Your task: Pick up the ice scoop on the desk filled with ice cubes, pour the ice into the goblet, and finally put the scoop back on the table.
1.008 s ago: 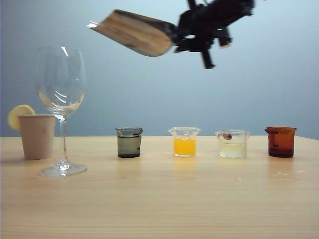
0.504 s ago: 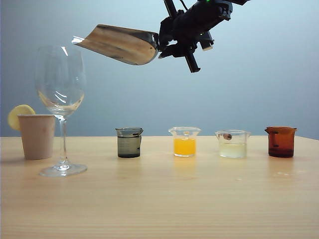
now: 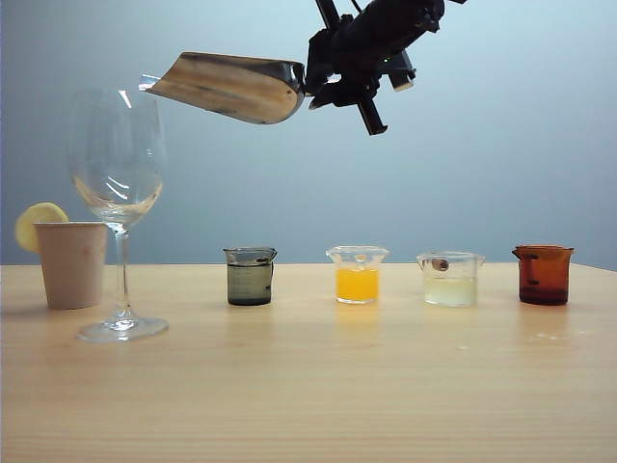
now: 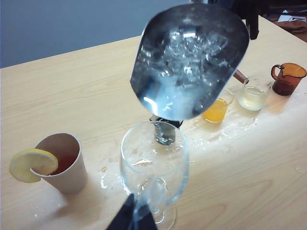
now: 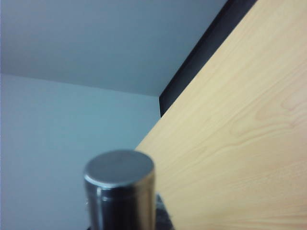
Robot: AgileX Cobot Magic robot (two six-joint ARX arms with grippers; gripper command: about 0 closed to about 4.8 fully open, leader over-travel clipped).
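Your left wrist view alone showed ice cubes (image 4: 192, 52) in the ice scoop (image 3: 231, 85), held high, mouth tipped toward the goblet (image 3: 118, 174). Right gripper (image 3: 323, 77) pinched its handle; left gripper was shut, empty.

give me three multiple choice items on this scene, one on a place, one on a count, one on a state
1. Where is the ice scoop?
A. lying on the table
B. held in the air, its open end near the goblet's rim
C. inside the paper cup

2. How many small beakers stand in a row on the table?
A. two
B. four
C. six

3. What is in the scoop?
A. ice cubes
B. orange liquid
C. nothing

Answers:
1 B: the right gripper holds the scoop up beside the goblet.
2 B: dark, orange, pale and amber beakers.
3 A: the left wrist view shows ice cubes heaped in its bowl.
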